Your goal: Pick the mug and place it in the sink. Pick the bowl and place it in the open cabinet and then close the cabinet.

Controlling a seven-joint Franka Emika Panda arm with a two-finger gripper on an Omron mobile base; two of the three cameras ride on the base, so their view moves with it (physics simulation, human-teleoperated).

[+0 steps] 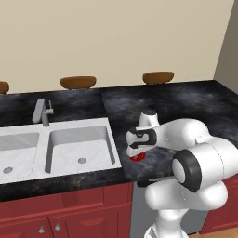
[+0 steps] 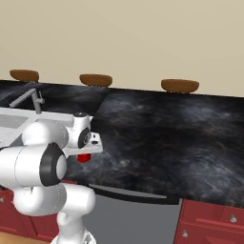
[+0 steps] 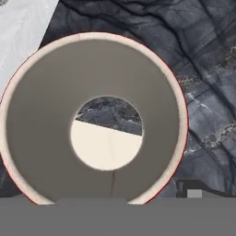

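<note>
The small red mug (image 1: 137,157) stands upright on the dark counter just right of the sink (image 1: 74,128), close to the counter's front edge. My gripper (image 1: 136,153) points straight down over it, open, with its fingers low around the mug (image 2: 84,157). In the hand view I look down into the mug's pale inside (image 3: 46,115) from very close, and one dark fingertip (image 3: 193,190) shows outside its rim. The sink's pale edge (image 3: 23,27) lies at that view's upper left. The bowl and the cabinet are out of view.
A grey faucet (image 1: 42,111) rises behind the double-basin sink. Three dark brown oval shapes (image 1: 78,82) sit along the back wall. Red drawer fronts (image 1: 69,214) run below the counter. Dark counter (image 2: 171,133) stretches to the right of the mug.
</note>
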